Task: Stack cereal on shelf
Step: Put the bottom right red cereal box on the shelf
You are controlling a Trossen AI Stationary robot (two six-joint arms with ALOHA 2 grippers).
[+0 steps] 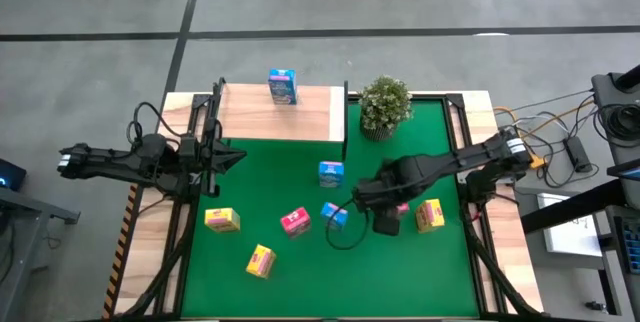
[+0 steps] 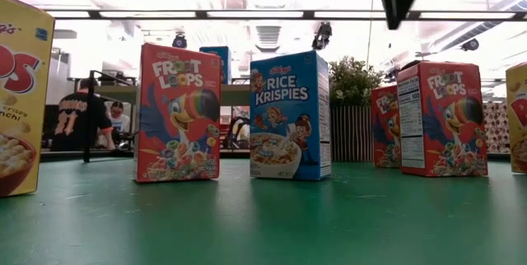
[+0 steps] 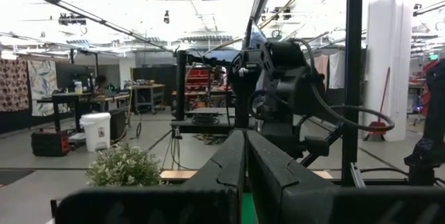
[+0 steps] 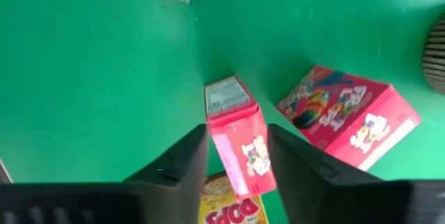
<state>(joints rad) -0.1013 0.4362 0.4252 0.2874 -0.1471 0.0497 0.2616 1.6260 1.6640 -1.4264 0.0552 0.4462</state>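
Observation:
The light-wood shelf (image 1: pixel 300 114) stands at the mat's far left, with one blue cereal box (image 1: pixel 283 86) upright on it. Other boxes stand on the green mat: blue (image 1: pixel 331 173), blue (image 1: pixel 335 214), pink-red (image 1: pixel 295 222), pink-red, pink-red, yellow (image 1: pixel 222 220), yellow (image 1: pixel 261 260), yellow (image 1: pixel 430 215). My right gripper (image 1: pixel 365 197) is open, pointing down above a pink-red box (image 4: pixel 240 144). Its fingers frame the box in the right wrist view. In the low view its tips (image 2: pixel 398 14) hang above the box tops. My left gripper (image 1: pixel 235 155) is shut and empty at the mat's left edge.
A small green potted plant (image 1: pixel 385 105) stands at the mat's far edge, right of the shelf. A second pink-red box (image 4: pixel 348 116) and a yellow box (image 4: pixel 233 210) stand close to the one under my right gripper. People show in the room beyond (image 2: pixel 82 121).

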